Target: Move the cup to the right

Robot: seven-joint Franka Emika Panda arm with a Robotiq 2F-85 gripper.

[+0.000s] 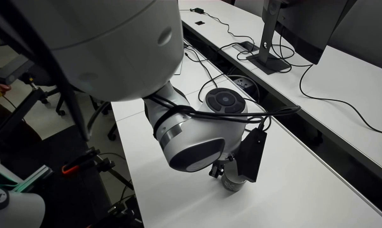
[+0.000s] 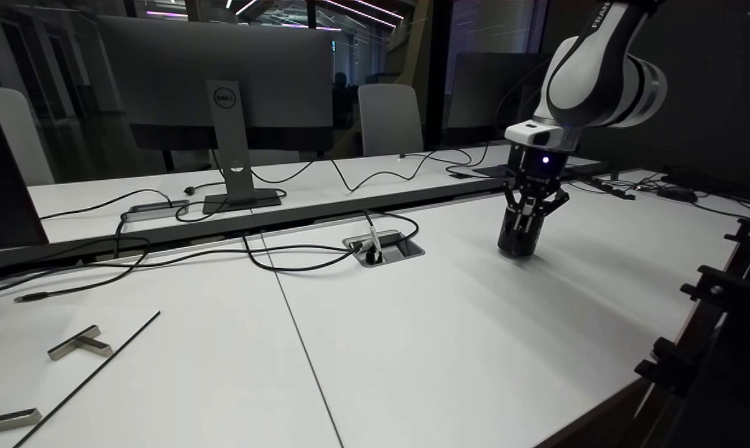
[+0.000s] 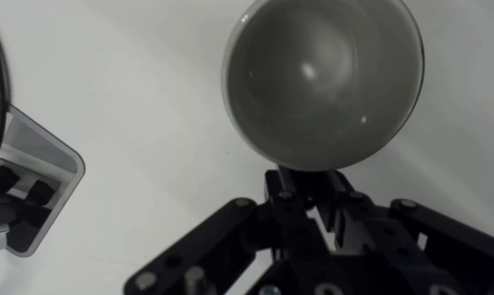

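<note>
The cup (image 3: 325,82) is dark grey-black outside with a paler grey inside, and it looks empty. It stands upright on the white table in both exterior views, partly behind the gripper (image 2: 517,244) (image 1: 232,185). Whether its base touches the table is hard to tell. My gripper (image 3: 310,180) points down beside the cup, with its fingers close together at the cup's near side. A dark piece, seemingly the cup's handle, is between the fingertips. The gripper (image 2: 528,211) also shows in an exterior view, against the cup's side. The cup's rim hides the fingertips' ends in the wrist view.
A recessed socket box (image 2: 390,249) with plugs and cables lies near the cup; it also shows in the wrist view (image 3: 46,164). Loose black cables (image 2: 194,255) run along the table's back edge. A monitor (image 2: 232,124) stands behind. Metal pieces (image 2: 79,342) lie farther along.
</note>
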